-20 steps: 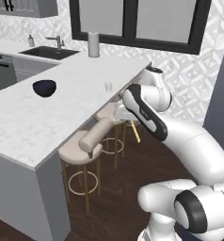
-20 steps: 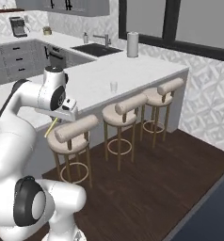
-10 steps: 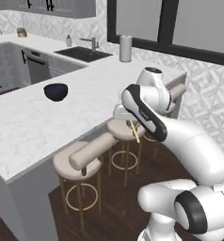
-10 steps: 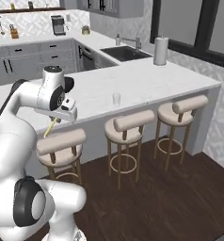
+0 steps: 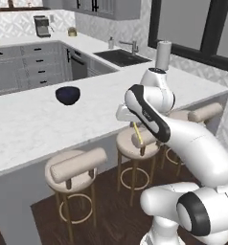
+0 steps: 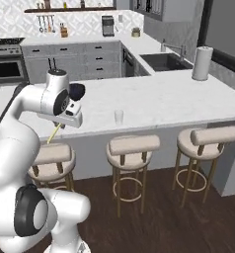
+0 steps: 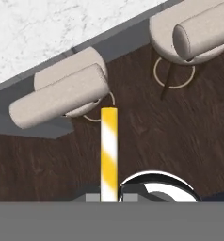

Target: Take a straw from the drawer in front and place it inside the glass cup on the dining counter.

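Straw (image 7: 108, 153) sticks out from the pincer (image 7: 109, 196), which is squeezed tight on one end, and it lies roughly level, not yet ready to drop in. It is out past the near edge of the dining counter (image 6: 154, 99), above the stools (image 6: 132, 145). The glass cup (image 6: 119, 117) waits near that edge.

A: What colour is the straw (image 7: 108, 150)?
B: Yellow with white diagonal stripes.
A: And the counter (image 6: 154, 101)?
B: White marble with faint grey veins, over a grey base.
A: The stools (image 6: 132, 146)?
B: Beige cushions on thin gold-tan legs, above a dark brown wood floor (image 7: 147, 136).
A: The bowl (image 5: 68, 94)?
B: Dark navy blue. The cup (image 6: 119, 117) is clear and colourless.
A: The wall cabinets (image 6: 80, 59)?
B: Grey with black handles, and the sink (image 6: 165, 61) is dark.
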Tool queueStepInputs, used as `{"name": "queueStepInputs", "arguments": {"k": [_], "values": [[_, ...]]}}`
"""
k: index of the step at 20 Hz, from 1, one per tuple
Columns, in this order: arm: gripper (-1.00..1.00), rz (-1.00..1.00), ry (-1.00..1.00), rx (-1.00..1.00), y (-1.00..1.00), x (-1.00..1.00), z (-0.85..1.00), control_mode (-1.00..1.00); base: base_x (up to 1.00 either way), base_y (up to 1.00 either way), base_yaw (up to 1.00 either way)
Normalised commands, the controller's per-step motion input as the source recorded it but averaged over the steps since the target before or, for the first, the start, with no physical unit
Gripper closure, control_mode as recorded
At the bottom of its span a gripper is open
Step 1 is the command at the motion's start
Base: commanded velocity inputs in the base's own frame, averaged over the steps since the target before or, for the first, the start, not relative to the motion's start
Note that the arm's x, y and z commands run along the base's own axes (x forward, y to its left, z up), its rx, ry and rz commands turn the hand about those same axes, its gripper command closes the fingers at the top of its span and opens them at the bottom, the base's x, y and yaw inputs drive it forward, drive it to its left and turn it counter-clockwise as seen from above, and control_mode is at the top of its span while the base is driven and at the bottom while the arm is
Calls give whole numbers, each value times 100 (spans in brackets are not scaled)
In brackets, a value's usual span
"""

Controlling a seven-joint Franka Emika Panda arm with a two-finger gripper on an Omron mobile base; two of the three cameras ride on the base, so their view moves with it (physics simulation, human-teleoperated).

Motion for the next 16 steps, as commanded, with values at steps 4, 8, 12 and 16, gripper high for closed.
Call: {"name": "queueStepInputs", "arguments": {"k": [4,8,12,16], "values": [[100,0,0,0,0,0,0,100,23,-87,55],[100,0,0,0,0,0,0,100,18,-92,53],[100,0,0,0,0,0,0,100,8,-91,44],[100,0,0,0,0,0,0,100,16,-74,20]]}}
